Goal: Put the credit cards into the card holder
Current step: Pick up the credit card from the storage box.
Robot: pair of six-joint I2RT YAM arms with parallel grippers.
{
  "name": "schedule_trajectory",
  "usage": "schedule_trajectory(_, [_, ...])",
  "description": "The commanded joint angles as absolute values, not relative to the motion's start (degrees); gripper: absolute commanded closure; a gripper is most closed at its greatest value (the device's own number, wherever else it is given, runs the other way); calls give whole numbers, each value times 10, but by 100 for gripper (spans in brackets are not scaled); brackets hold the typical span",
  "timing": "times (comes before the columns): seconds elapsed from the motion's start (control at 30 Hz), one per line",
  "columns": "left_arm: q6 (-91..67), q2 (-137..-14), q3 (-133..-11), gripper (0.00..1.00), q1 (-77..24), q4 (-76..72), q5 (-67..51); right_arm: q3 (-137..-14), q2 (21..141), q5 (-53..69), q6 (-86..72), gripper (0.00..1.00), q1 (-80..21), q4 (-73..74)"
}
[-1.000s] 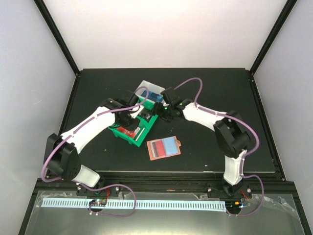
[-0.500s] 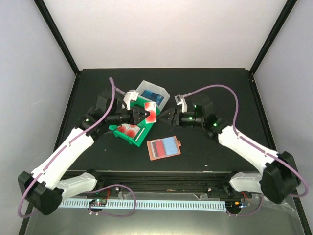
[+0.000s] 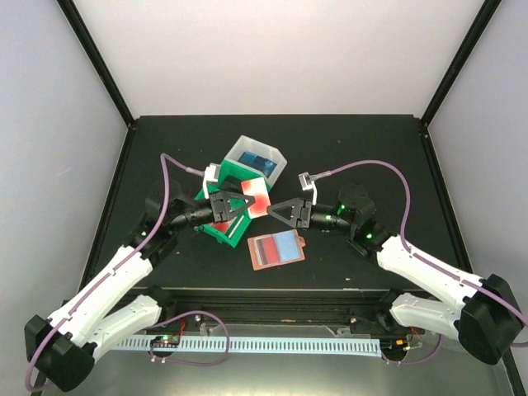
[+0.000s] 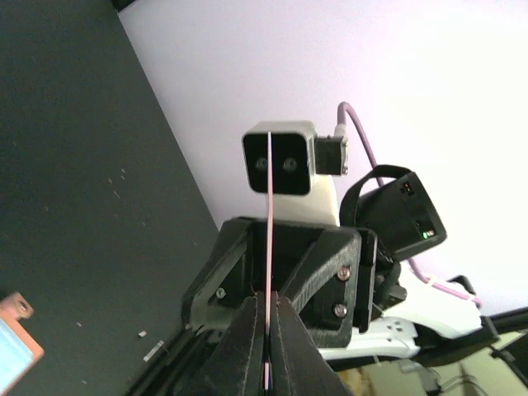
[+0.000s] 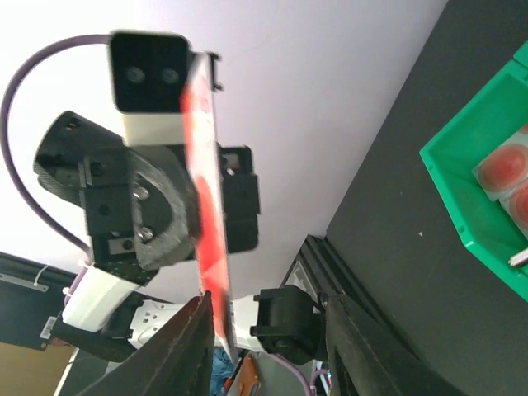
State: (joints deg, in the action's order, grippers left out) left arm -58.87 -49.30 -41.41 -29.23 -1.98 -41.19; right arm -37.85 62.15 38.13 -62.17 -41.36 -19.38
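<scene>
Left jaws [image 3: 239, 205]: clenched on one end of a credit card [image 3: 258, 196], which they hold in the air above the table [image 3: 371, 165].
Held card: red and white. From the left wrist it shows edge-on, a thin line running out from the fingertips toward the right arm's camera.
Right jaws [image 3: 276, 211]: released and standing apart, facing the left jaws. The free end of the card reaches in between them, close against one finger [image 5: 194, 338]. Whether it touches that finger I cannot tell.
Card holder [image 3: 276, 247]: lies open and flat on the table, in front of and below both sets of jaws, apart from the card. Its inner face is up, one half dark red and the other pale blue, with a small tab on its right edge.
Other cards [image 5: 507, 169]: red-printed, lying in the green bin [image 3: 239, 175] beneath the left arm.
White bin [image 3: 247, 148]: just behind the green bin, touching it, with something blue inside.
</scene>
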Motion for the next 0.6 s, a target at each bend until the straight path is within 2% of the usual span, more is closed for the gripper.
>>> schedule_trajectory(0.0, [-638, -476, -384, 98, -295, -108, -459, -358, 619, 385, -649, 62, -416, -298])
schedule_trajectory(0.13, [-631, -469, -376, 98, -299, -99, -467, -360, 624, 404, -656, 65, -419, -311])
schedule_trajectory(0.37, [-631, -472, -365, 97, -310, -105, -477, -353, 636, 424, -680, 85, -421, -352])
schedule_trajectory(0.47, [-626, -475, -361, 94, -322, -97, -477, -344, 633, 431, -684, 98, -421, -364])
schedule_trajectory(0.57, [-599, -471, -359, 87, -325, -58, -462, -329, 617, 425, -676, 99, -420, -359])
